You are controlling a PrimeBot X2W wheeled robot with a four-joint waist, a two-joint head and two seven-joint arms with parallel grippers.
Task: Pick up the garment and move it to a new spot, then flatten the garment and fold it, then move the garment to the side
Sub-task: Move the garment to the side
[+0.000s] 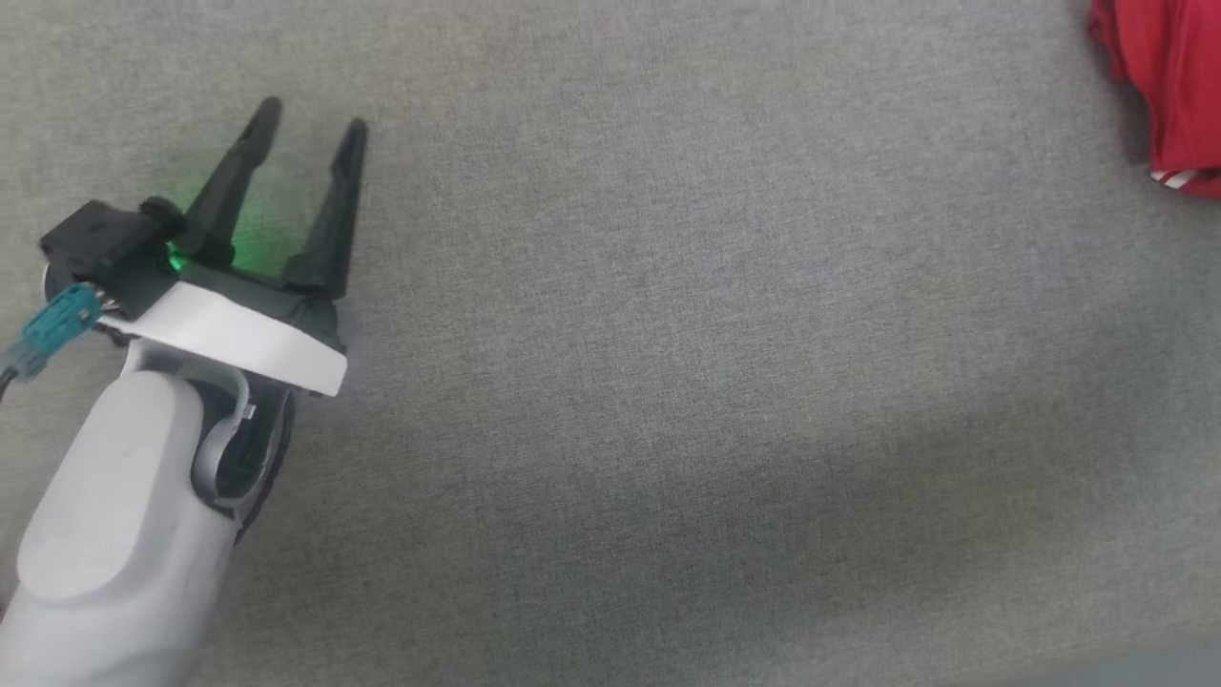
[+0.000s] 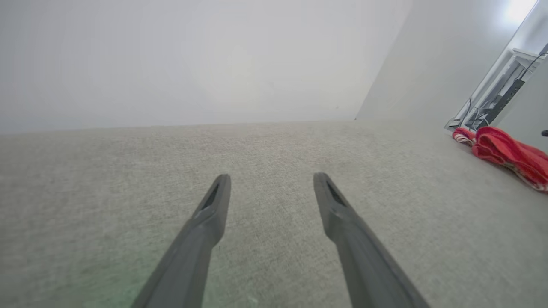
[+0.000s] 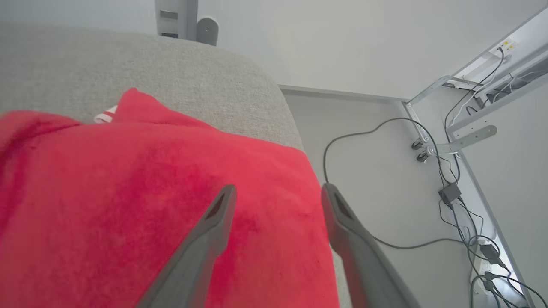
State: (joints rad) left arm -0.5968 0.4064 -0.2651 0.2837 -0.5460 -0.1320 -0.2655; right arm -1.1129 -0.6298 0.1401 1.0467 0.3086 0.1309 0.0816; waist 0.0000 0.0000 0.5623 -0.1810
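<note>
While both grippers hang empty, garment (image 3: 150, 205): red cloth, bunched, at the far right rim of the grey padded surface (image 1: 668, 382). A bit of striped trim peeks out; lettering not seen.
Left gripper (image 1: 313, 114): fingers spread, nothing between them, over bare grey padding, well apart from the garment.
Right gripper (image 3: 278, 188): fingers spread, poised just above the red cloth. Touching or not, cannot tell.
Step in hand (my reading): either the first pick-up or the letting-go at the side. Folded or merely heaped, cannot tell.
If picking: the right arm is nearest, so it should lead. Come down on a raised fold rather than a flat stretch, so the fingers close on cloth and not on padding.
Risk: one finger's tip sits at the garment's outer edge, with floor (image 3: 385, 192) and cables (image 3: 449, 196) beyond. Pinch inboard, or the shirt may slide off the rim.
Left arm: bring it across only once the cloth is carried toward the middle.
</note>
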